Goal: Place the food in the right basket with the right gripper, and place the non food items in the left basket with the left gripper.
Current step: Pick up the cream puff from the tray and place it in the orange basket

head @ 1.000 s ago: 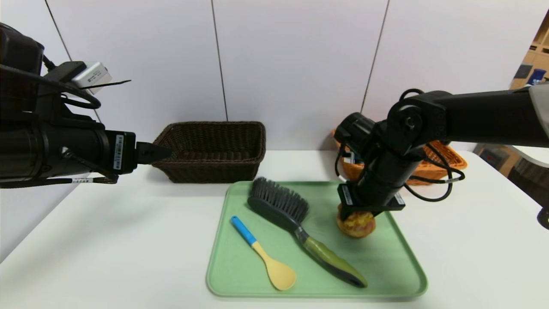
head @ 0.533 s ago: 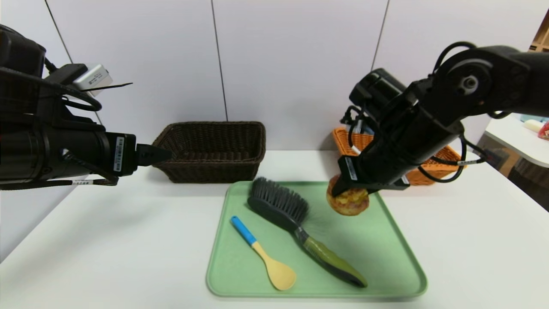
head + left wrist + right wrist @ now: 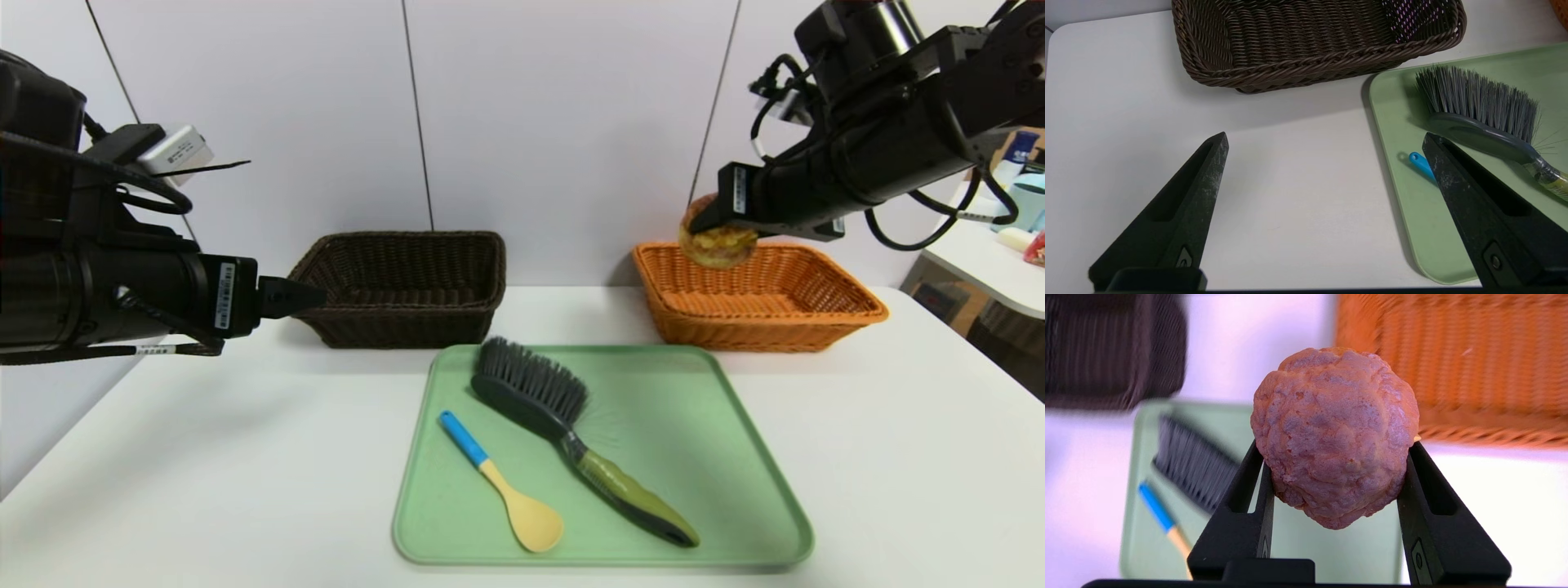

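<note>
My right gripper (image 3: 712,230) is shut on the food, a round pinkish-brown cream puff (image 3: 718,243) (image 3: 1334,433), and holds it in the air over the near left part of the orange right basket (image 3: 767,314). On the green tray lie the yellow spoon with a blue handle (image 3: 502,483) and the grey-bristled brush with an olive handle (image 3: 571,429). My left gripper (image 3: 306,294) (image 3: 1325,141) hangs open and empty beside the dark brown left basket (image 3: 408,282), above bare table to the left of the tray.
The green tray (image 3: 735,482) lies in the middle of the white table (image 3: 204,457), in front of both baskets. A white wall stands close behind the baskets. Shelving and another table (image 3: 992,282) lie off to the far right.
My right gripper has lifted the cream puff off the tray and carried it up and back to the right, over the orange basket. The left arm has not moved.
</note>
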Available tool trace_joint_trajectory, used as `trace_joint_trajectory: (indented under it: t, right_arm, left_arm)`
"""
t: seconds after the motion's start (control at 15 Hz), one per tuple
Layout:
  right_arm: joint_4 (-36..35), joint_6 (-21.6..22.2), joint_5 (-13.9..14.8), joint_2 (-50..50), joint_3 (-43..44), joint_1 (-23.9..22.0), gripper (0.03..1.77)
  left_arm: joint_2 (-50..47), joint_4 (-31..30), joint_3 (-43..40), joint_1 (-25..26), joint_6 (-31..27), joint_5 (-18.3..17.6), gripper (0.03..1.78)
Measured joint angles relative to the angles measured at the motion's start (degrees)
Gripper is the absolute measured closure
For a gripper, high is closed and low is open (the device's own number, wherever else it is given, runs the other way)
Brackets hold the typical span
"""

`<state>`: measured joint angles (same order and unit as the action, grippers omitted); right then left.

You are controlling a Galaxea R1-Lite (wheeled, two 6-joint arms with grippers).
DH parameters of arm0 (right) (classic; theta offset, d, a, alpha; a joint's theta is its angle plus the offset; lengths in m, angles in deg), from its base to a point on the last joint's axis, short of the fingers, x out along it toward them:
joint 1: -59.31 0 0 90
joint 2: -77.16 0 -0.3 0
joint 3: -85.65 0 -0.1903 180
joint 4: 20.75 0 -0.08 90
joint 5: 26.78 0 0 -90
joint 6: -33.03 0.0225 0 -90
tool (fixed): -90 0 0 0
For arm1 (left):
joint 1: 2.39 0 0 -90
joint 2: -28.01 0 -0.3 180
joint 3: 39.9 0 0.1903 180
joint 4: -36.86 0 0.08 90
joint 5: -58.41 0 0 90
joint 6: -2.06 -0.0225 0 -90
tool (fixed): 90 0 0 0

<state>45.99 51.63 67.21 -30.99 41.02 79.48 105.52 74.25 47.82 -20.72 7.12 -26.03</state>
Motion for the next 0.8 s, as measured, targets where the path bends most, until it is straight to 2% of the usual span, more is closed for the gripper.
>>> trace_joint_trajectory:
  t: [0.13,0.27,0.53,0.67,0.8]
  right_arm:
    - [-4.6,0.94,-0.24,-2.21,0.05,-4.33,0.96]
    - [-10.3,4.68,-1.51,-5.73,0.02,-8.24,0.96]
    - [-12.07,7.74,-8.72,-11.69,-0.04,-12.85,0.96]
    - [-12.23,9.57,-10.48,-14.7,-0.04,-14.07,0.96]
    - [-12.24,10.42,-10.87,-16.9,-0.04,-14.59,0.96]
  left_arm:
    - [0.0,-0.02,-0.24,-0.04,-0.02,-0.02,0.12]
    - [-0.09,-0.11,-0.9,-0.24,0.01,-0.02,0.12]
    - [-0.37,-0.05,-1.45,-0.39,0.04,-0.05,0.12]
    - [-0.46,-0.11,-1.73,-0.39,0.04,-0.05,0.12]
    - [-0.5,-0.29,-2.34,-0.41,0.12,-0.07,0.12]
